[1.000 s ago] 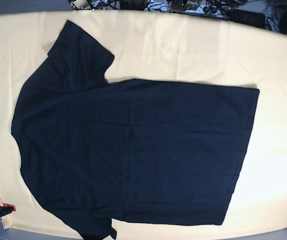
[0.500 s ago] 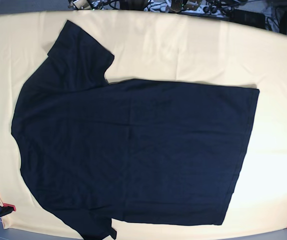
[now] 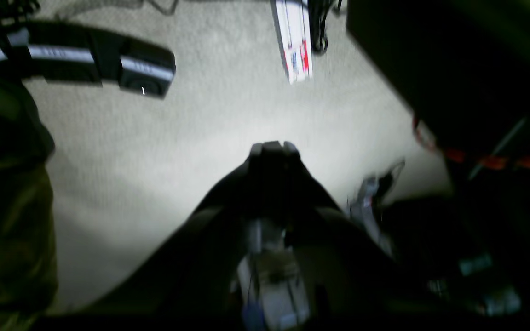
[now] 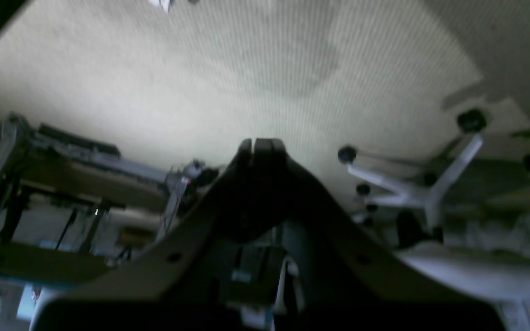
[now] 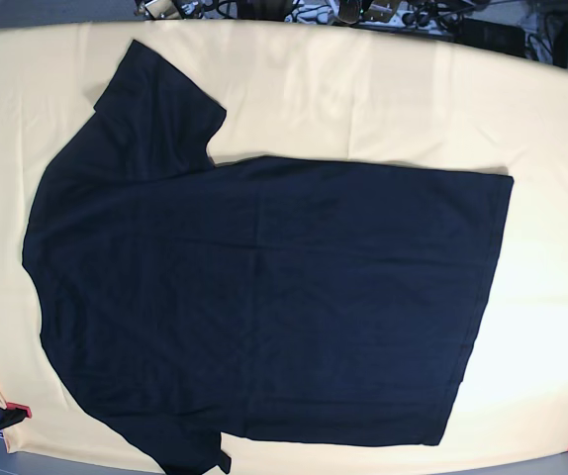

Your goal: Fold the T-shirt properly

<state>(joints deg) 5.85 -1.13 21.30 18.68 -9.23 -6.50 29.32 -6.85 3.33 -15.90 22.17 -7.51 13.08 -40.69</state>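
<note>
— Where's the T-shirt right now?

— The T-shirt [image 5: 264, 307] lies spread flat on the pale yellow table cloth [image 5: 383, 99], turned sideways in my base view: shoulders and neckline toward the left edge, hem toward the right. One sleeve points to the far left corner; the other reaches the near edge and partly runs out of view at the bottom. The cloth is bare all around the far and right sides of the shirt.

— And your grippers?

— Neither arm shows in the base view. My left gripper [image 3: 273, 148] has its fingertips pressed together, nothing between them — it points at light carpet [image 3: 191, 138], with a dark strip-like device [image 3: 95, 64] lying off to one side. My right gripper [image 4: 261, 145] is likewise closed on nothing, fingertips touching, aimed at the same kind of floor; a white office chair base [image 4: 423, 188] with black castors sits to one side and a metal frame [image 4: 72, 156] to the other. Both wrist views are blurred, so finer detail escapes me.
</note>
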